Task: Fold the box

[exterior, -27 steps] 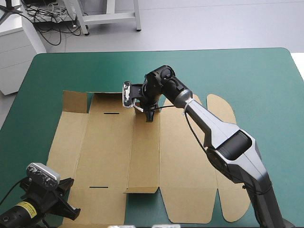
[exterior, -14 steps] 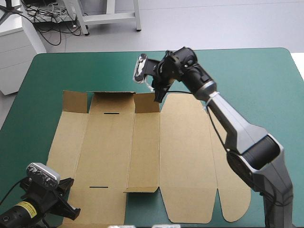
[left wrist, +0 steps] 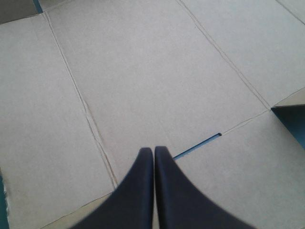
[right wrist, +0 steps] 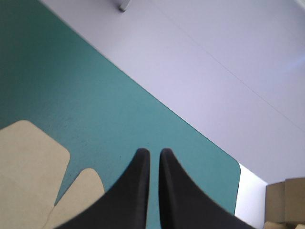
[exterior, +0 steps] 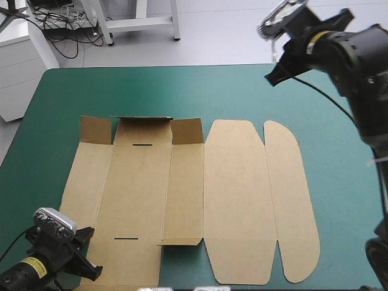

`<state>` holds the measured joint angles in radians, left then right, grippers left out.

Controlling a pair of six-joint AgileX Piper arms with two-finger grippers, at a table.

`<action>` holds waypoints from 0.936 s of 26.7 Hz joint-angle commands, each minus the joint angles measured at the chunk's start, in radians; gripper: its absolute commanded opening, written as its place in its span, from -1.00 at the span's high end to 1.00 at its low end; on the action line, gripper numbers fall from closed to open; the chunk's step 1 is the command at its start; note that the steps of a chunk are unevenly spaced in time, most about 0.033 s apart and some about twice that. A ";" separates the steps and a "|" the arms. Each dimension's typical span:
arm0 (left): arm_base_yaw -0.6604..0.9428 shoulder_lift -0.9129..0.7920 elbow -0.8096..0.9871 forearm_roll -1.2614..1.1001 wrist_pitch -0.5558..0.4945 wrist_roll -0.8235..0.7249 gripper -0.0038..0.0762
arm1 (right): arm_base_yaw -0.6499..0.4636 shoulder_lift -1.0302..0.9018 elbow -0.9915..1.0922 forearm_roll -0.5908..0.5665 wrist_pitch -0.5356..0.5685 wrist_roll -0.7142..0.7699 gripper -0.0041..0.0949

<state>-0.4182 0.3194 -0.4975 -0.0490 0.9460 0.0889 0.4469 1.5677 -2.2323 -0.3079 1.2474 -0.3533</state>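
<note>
Brown box [exterior: 233,200], flat matte board, creased, one side rounded

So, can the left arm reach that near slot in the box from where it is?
Probably yes. The left end effector, shut, is over the box with the slot just ahead of its tips, and nothing lies between them.

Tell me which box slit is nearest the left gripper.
The near-edge slit, just ahead of the left gripper; the far slit lies across the box.
</note>
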 commanded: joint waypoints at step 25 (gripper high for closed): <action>-0.003 0.008 -0.024 0.004 -0.051 -0.023 0.93 | -0.049 -0.889 1.317 -0.108 0.007 0.649 0.96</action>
<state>-0.4182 0.3194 -0.4975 -0.0466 0.9496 0.0799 0.4064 0.6760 -0.9528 -0.3972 1.2474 0.2892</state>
